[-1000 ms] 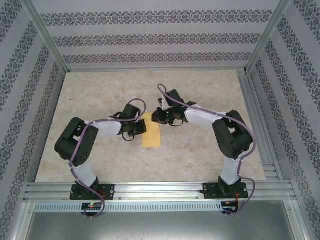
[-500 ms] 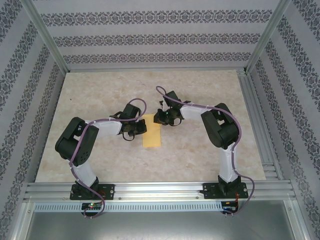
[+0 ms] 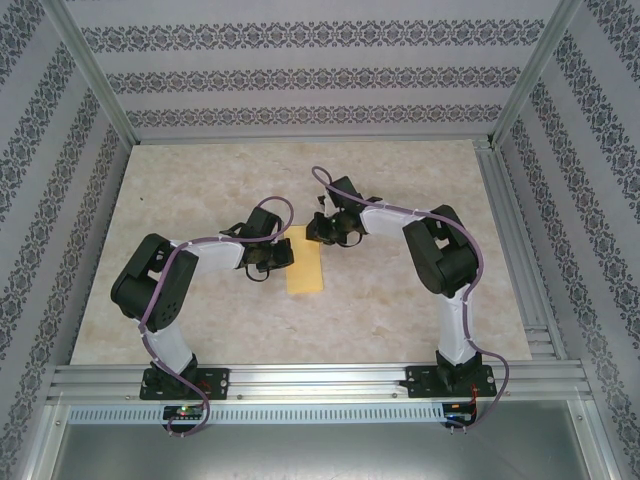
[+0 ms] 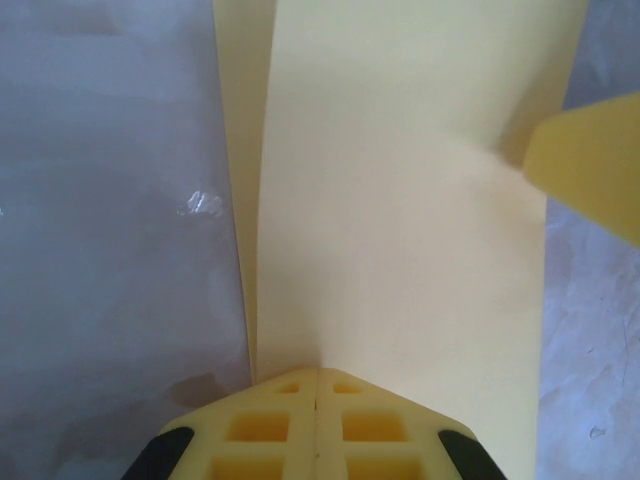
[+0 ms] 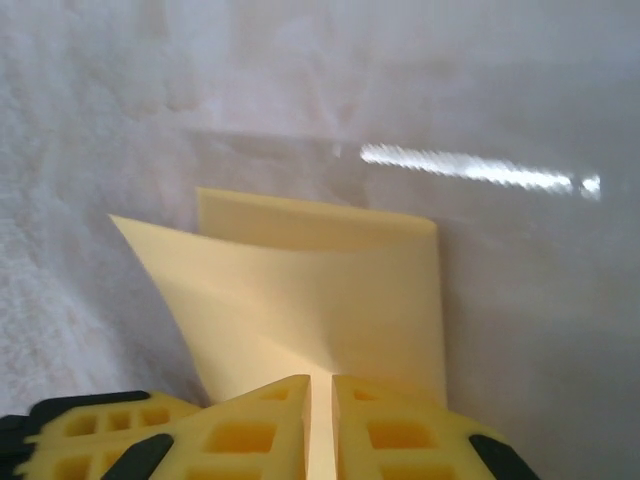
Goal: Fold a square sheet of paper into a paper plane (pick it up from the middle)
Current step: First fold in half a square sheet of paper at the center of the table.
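1 folded sheet [image 3: 306,270], pinched by 1: left hand [image 4: 317,375].

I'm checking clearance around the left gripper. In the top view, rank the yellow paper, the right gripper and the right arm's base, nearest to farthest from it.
1. yellow paper, pinched by the left gripper, mid-table.
2. right gripper, at the paper's far end.
3. right arm's base, near right edge.

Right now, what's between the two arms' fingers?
The folded yellow paper spans that stretch, as the top view shows. The left fingers pinch an edge of it; the right fingers are slightly open.
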`<state>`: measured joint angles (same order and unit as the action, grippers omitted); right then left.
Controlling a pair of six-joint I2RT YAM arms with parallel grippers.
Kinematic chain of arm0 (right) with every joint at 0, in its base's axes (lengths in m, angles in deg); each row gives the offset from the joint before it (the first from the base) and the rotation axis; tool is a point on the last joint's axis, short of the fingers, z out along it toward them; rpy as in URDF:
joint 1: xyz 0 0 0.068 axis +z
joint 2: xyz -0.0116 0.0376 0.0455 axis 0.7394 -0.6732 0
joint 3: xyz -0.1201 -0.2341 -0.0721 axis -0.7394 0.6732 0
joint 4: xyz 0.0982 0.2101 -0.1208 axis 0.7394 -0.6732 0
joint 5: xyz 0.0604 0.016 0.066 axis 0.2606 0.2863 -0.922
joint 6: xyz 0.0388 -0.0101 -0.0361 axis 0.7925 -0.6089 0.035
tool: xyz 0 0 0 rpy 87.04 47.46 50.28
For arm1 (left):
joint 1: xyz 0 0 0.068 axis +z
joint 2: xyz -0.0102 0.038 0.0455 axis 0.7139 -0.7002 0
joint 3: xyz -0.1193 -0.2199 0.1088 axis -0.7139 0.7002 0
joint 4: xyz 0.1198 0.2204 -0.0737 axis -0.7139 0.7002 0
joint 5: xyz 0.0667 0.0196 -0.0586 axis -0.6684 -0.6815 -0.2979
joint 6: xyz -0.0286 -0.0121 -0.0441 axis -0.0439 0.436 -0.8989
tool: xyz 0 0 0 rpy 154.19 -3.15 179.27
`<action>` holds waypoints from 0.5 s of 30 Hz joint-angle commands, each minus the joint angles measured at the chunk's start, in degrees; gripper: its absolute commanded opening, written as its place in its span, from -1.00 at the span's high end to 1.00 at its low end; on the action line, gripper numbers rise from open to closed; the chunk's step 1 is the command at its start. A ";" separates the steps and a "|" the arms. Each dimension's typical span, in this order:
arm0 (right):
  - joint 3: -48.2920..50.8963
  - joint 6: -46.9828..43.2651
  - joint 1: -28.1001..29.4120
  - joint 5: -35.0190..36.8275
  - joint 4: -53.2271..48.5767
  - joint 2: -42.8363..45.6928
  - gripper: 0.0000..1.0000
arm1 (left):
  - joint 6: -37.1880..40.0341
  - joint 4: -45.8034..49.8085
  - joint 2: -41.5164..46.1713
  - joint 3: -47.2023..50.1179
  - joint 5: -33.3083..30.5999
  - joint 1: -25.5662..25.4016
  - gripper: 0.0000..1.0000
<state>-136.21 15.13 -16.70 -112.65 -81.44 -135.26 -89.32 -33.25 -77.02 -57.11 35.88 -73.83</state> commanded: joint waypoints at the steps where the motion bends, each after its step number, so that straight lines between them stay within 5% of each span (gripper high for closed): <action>1: -2.83 -0.61 -0.39 1.11 0.20 -0.90 0.70 | 1.15 7.07 -3.84 2.10 -3.34 -1.08 0.88; 15: -7.71 -1.66 -1.67 5.35 -3.33 -6.87 0.72 | 1.45 7.20 -3.14 2.98 -3.29 -1.05 0.88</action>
<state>-141.98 14.74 -17.53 -109.86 -82.93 -140.51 -89.30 -33.25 -76.98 -57.04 35.86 -73.83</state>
